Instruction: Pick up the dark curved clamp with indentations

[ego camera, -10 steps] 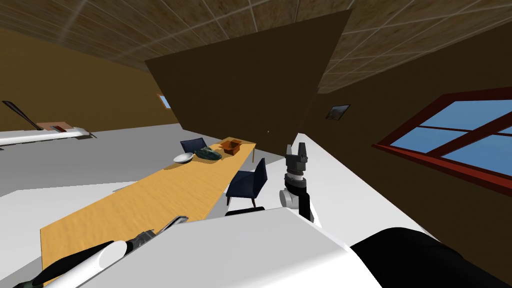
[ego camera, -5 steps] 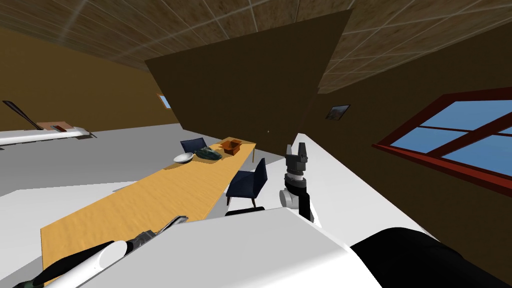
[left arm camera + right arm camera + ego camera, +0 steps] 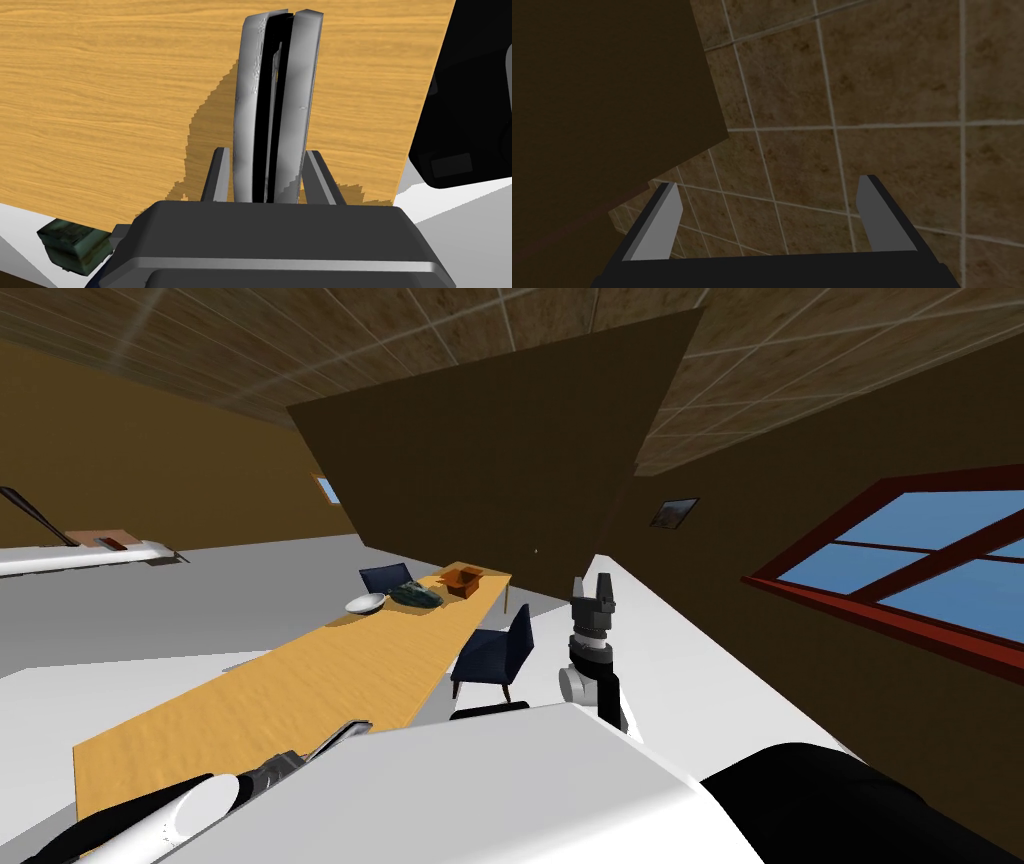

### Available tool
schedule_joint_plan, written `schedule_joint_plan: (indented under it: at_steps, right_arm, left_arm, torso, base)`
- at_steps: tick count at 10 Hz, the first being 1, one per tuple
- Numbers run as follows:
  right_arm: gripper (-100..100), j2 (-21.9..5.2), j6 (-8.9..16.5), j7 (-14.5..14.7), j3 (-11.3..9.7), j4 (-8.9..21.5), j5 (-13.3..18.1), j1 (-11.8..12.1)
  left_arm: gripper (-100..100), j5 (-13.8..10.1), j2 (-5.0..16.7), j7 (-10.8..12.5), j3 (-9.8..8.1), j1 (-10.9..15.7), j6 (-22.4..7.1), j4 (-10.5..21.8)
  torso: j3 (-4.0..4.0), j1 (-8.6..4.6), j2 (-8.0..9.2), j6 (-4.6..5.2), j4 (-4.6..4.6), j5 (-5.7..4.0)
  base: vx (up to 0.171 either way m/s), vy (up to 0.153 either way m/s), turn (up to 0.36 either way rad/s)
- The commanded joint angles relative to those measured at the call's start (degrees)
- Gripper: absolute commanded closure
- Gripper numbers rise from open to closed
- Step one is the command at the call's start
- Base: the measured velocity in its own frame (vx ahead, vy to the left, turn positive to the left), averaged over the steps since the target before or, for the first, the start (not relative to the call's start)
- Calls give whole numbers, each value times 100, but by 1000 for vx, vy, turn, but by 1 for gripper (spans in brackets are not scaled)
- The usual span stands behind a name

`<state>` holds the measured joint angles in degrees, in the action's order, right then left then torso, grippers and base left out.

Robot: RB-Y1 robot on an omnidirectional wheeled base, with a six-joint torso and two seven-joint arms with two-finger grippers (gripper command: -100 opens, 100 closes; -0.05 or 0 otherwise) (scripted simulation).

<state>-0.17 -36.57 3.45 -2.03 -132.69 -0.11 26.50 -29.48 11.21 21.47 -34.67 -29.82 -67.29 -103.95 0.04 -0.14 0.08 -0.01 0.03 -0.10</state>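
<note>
The clamp (image 3: 292,100) is a pair of curved silver-grey plates with a dark gap between them. It stands up between the fingers (image 3: 218,170) of my left gripper (image 3: 266,152), which press its sides. Its shadow falls on the wooden tabletop (image 3: 100,100) behind it. In the head view, at the lower left, the clamp (image 3: 342,735) sticks out of my left gripper (image 3: 300,756) over the near end of the long table (image 3: 300,678). My right gripper (image 3: 591,585) is raised beside the chest, and its fingers (image 3: 662,225) stand open with nothing between them.
At the table's far end are a white bowl (image 3: 365,604), a dark green object (image 3: 416,596) and a brown box (image 3: 463,579). Blue chairs (image 3: 497,654) stand beside the table. A small greenish block (image 3: 75,245) lies by my left gripper's body. A black shape (image 3: 460,125) stands past the table's edge.
The whole head picture has shifted slightly, so my head has moved a little. My left arm with the clamp sits slightly further to the lower left. The right arm has not moved.
</note>
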Motion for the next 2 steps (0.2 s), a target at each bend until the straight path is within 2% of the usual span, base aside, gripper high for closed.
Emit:
schedule_joint_plan:
  at_steps: [1, 2]
  right_arm:
    - [0, 0, 0, 0, 0, 0, 0, 0]
    - [0, 0, 0, 0, 0, 0, 0, 0]
  left_arm:
    - [100, 0, 0, 0, 0, 0, 0, 0]
    - [0, -4, 5, 6, -6, -3, -26, -16]
  torso:
    - [0, 0, 0, 0, 0, 0]
    - [-1, 5, -2, 0, -1, 3]
  base:
    - [-2, -11, 1]
    - [0, 0, 0]
